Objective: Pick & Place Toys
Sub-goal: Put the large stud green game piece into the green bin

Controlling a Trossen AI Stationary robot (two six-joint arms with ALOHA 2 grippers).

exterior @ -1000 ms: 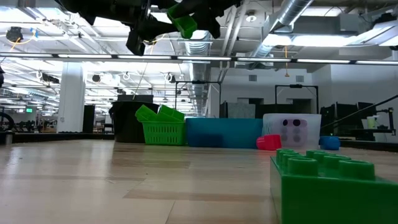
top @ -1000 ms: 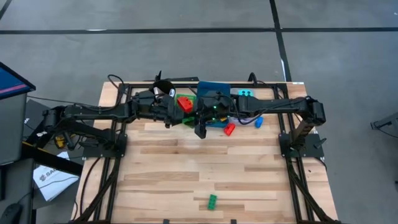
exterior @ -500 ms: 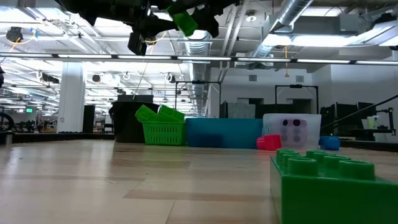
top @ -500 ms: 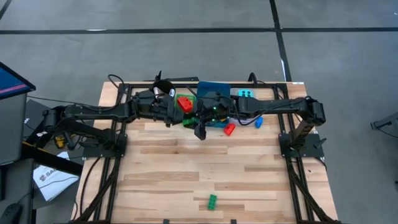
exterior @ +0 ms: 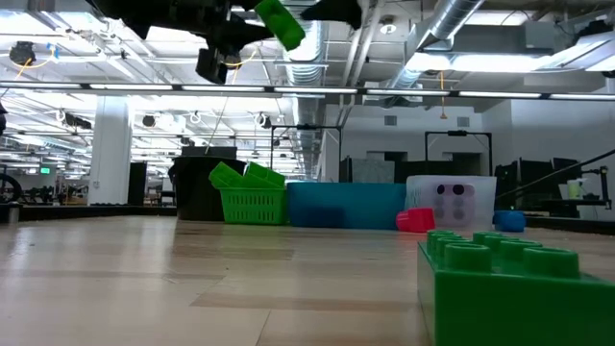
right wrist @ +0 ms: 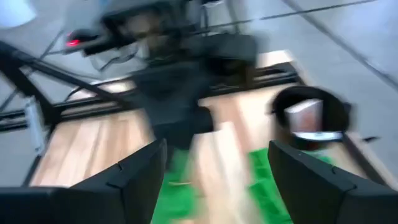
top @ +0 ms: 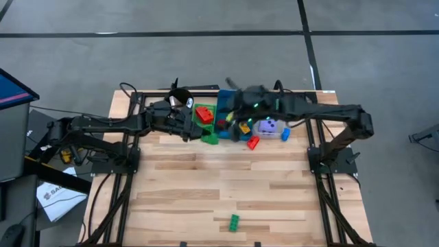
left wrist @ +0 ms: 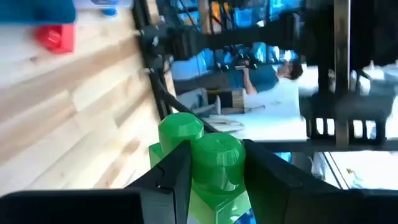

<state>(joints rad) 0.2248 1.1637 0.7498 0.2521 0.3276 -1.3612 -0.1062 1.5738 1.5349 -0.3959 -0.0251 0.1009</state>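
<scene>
Since a second earlier, your right arm had drawn up and away to the right from the left gripper, leaving the green brick (left wrist: pixel 202 165) with your left gripper (left wrist: pixel 211 171). You had the left fingers (left wrist: pixel 171 180) clamped on that brick's sides, its two studs pointing forward past the fingertips, held high in the air, as the low view showed it against the ceiling.

From above, your left gripper (top: pixel 191 125) hung just beside the green tray (top: pixel 210 135), which lay toward the right arm from the fingers. Your right gripper (top: pixel 236 110) sat over the blue tray (top: pixel 225 98), its fingers (right wrist: pixel 134 180) spread apart with nothing between them.

Judging by this, the drop turned on a short carry sideways: the tray sat just ahead of the left fingers, and the left arm was the one holding the load. A second green brick (top: pixel 234 221) lay well apart at the near edge.
</scene>
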